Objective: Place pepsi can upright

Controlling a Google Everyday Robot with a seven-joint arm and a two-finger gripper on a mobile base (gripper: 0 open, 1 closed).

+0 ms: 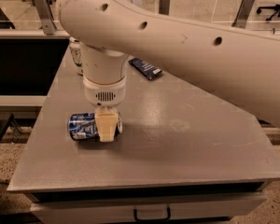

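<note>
Pepsi can (pixel 84 126) lies sideways near the front-left corner, axis along the front edge. Gripper (pixel 107 130) sits at its right end, closure indeterminable.

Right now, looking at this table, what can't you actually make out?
In the camera view, the only one:
1. Dark blue aluminium pepsi can, lying on its side: its right part is partly hidden behind the cream hand, lowered over it at the grey table's front left.
2. White-and-green can, far left: mostly hidden by the white arm; label unreadable.
3. Flat dark blue packet: print too small to read.
4. White arm: cut off by the right edge.
</note>
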